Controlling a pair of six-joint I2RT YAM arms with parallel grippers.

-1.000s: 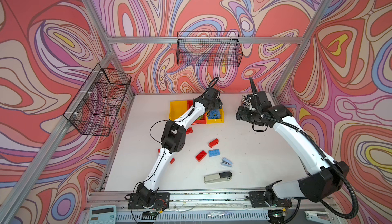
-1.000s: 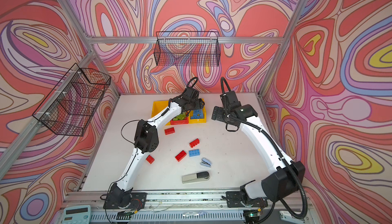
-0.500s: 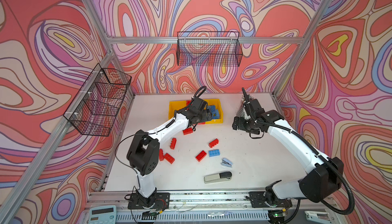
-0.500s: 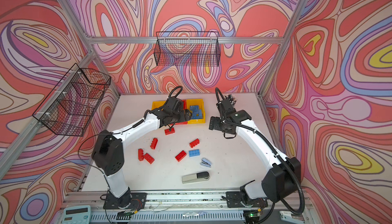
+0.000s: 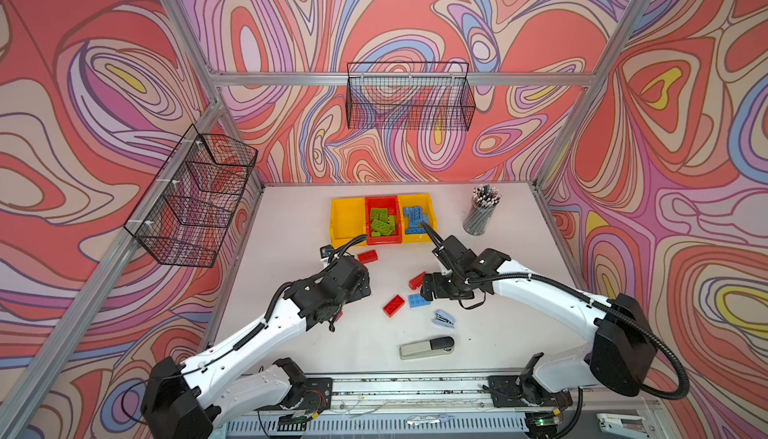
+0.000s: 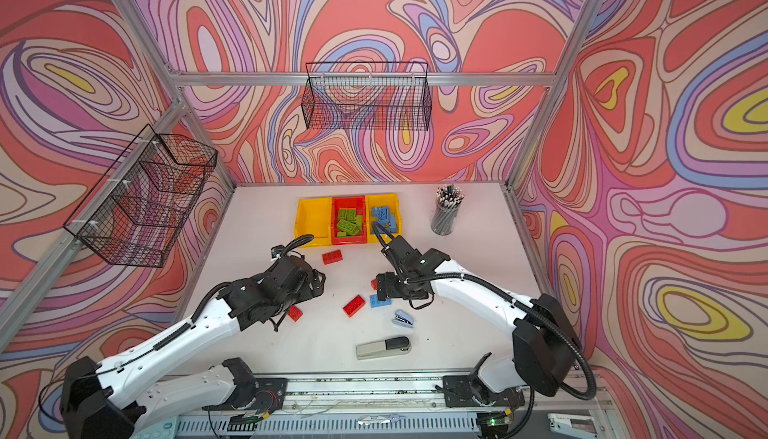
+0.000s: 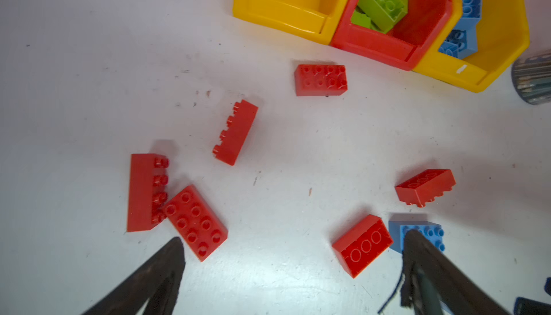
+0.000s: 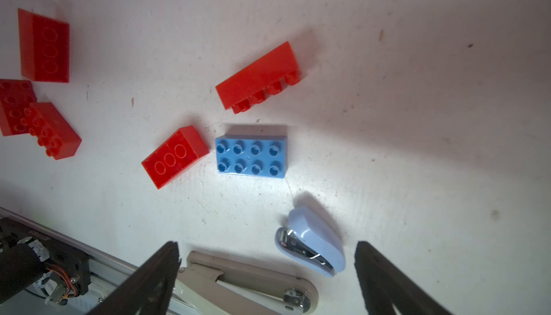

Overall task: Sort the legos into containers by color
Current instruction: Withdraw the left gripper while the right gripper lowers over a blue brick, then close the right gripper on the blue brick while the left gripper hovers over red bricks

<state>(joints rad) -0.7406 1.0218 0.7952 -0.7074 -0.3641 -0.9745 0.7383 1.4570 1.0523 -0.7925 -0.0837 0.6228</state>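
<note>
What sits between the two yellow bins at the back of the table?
A red bin holding green bricks, flush against each yellow one; it shows in both top views.

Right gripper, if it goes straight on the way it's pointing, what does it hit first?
Probably the blue lego, lying studs up ahead of the open right gripper; the light-blue stapler near that line could come first, depth unclear.

In a top view the left arm [image 6: 266, 291] largely hides a red studded plastic brick [image 6: 295, 313], and the right wrist view crops a long grey stapler [image 8: 247, 280].
</note>
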